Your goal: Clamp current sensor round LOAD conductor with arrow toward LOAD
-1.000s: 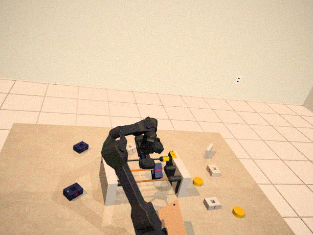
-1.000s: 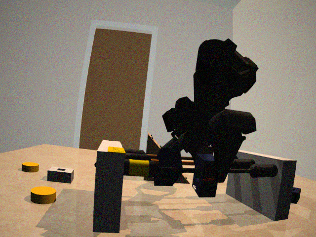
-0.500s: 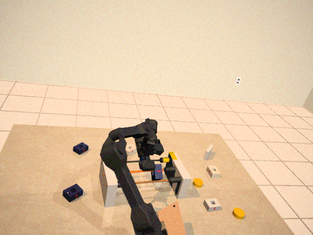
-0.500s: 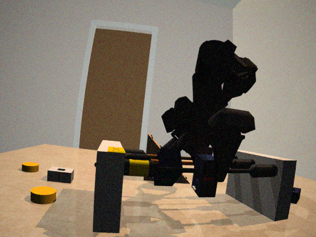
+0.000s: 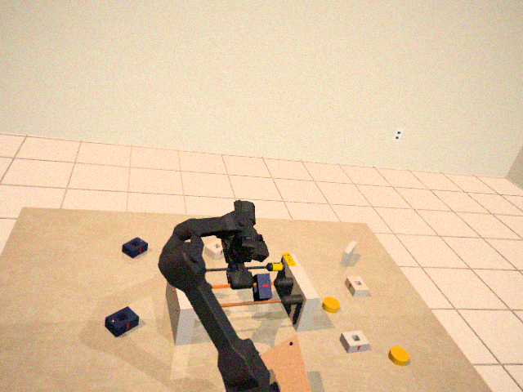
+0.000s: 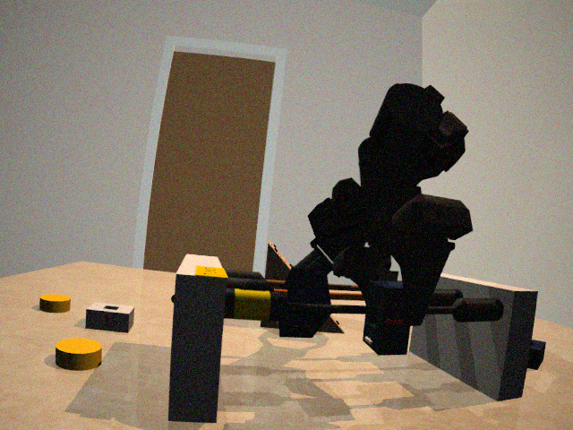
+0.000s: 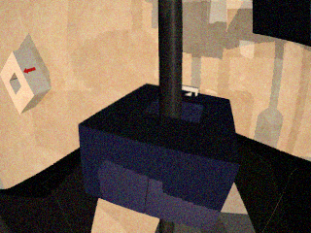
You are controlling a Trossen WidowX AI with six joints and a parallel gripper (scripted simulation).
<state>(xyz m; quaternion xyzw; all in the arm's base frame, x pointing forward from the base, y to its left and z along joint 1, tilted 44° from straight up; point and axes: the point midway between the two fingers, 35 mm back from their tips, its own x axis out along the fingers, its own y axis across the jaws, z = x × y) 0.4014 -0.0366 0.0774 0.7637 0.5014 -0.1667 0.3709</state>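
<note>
A dark blue current sensor [image 6: 387, 339] [image 7: 160, 160] sits round the black conductor [image 5: 257, 267] [image 6: 342, 308] [image 7: 170, 49], which runs through its window. It looks tilted in the wrist view. My gripper [image 6: 393, 314] [image 7: 165, 143] is shut on this sensor, one finger on each side. A seam shows on its near face; whether it is latched cannot be told. A red mark shows on its side, but its pointing direction is unclear. The conductor has a yellow sleeve [image 5: 275, 266] [image 6: 252, 304] beside the post with a yellow label [image 5: 288, 259] [image 6: 211, 270]; its text is unreadable.
Another blue sensor [image 5: 264, 287] sits on the middle, orange conductor. Two end walls [image 5: 310, 295] [image 6: 511, 342] flank the conductors. Blue blocks [image 5: 122, 324] lie left; white blocks [image 5: 350, 344] and yellow discs [image 5: 330, 305] [image 6: 78, 354] lie beyond the labelled wall. An orange panel [image 5: 287, 363] stands near my base.
</note>
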